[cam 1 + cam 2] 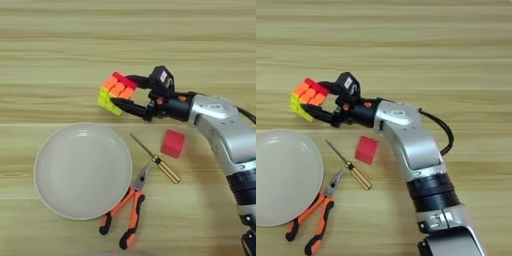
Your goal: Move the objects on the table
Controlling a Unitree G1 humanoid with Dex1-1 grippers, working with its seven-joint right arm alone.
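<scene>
Working outward from the plate (82, 171) on the counter (50, 60): pliers (127, 212) touch its lower right rim, a screwdriver (156, 160) lies just right, the red block (173, 143) beyond. Up right, my hand (131, 93) pinches the puzzle cube (116, 92) by its edge (shallow grip); I fear it twists loose and drops.

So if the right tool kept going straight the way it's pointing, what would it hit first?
The right tool points left and already has the puzzle cube between its fingers. Beyond the cube, only bare table shows up to the picture's edge; height is unclear.
</scene>
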